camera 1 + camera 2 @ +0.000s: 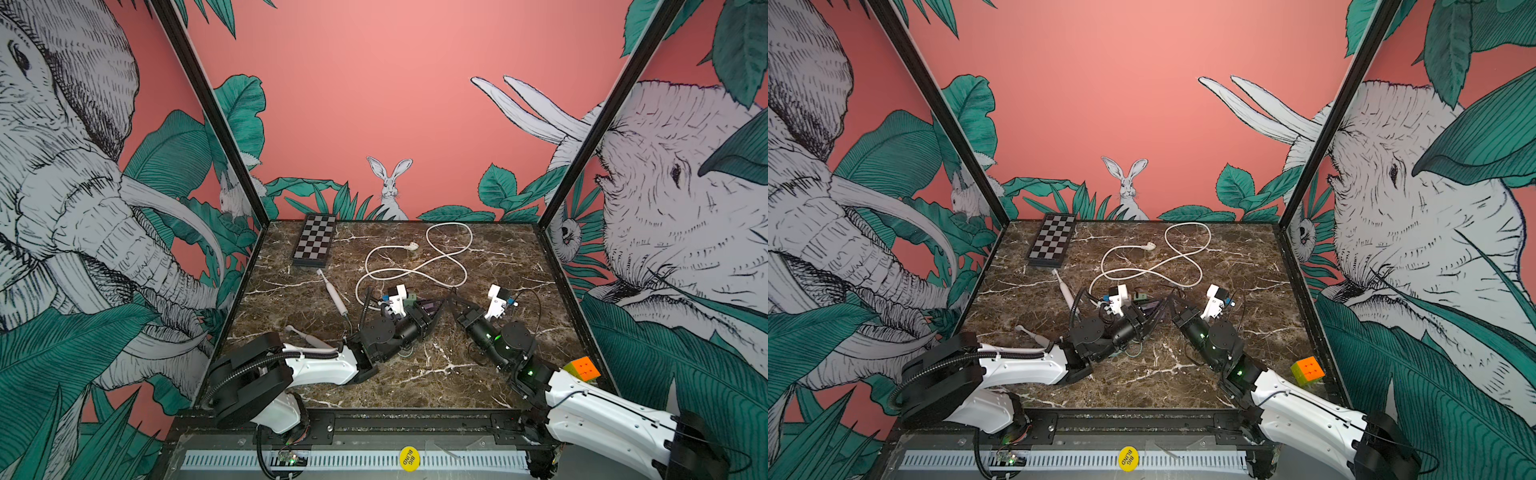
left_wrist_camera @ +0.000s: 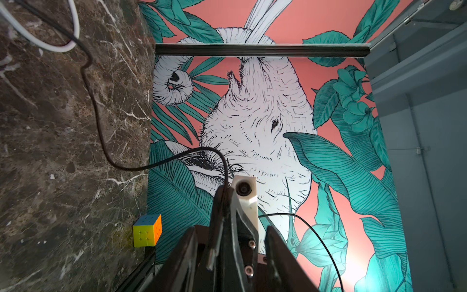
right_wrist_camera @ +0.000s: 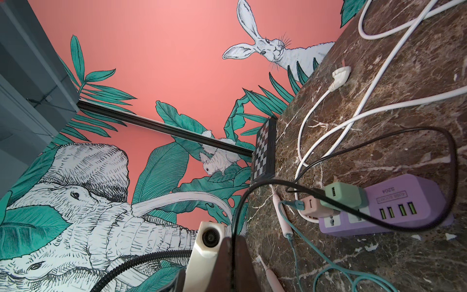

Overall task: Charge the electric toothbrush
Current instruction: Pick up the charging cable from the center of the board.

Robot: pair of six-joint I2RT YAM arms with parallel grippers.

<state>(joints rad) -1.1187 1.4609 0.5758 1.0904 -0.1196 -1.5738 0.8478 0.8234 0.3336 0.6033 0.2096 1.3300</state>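
Observation:
Two pinkish-white electric toothbrushes lie left of centre. One toothbrush (image 1: 334,295) (image 1: 1066,293) (image 3: 280,215) has a teal cable (image 3: 295,252) in its base. The other toothbrush (image 1: 309,338) (image 1: 1034,336) (image 3: 267,273) lies partly under my left arm. My right gripper (image 1: 451,301) (image 3: 233,240) (image 2: 225,192) is shut on a black cable (image 3: 252,188) (image 2: 101,136) that runs from a green adapter (image 3: 343,196) on the purple power strip (image 3: 394,204) (image 1: 426,308). My left gripper (image 1: 438,307) (image 2: 230,228) faces it, its jaws apart on either side of the right fingers and the cable's plug (image 2: 214,240).
A folded chessboard (image 1: 314,245) lies at the back left. The strip's white cord (image 1: 415,270) loops across the back of the marble table (image 1: 478,386). A colour cube (image 1: 582,369) (image 2: 147,230) sits by the right wall. A pink adapter (image 3: 312,204) is also plugged in.

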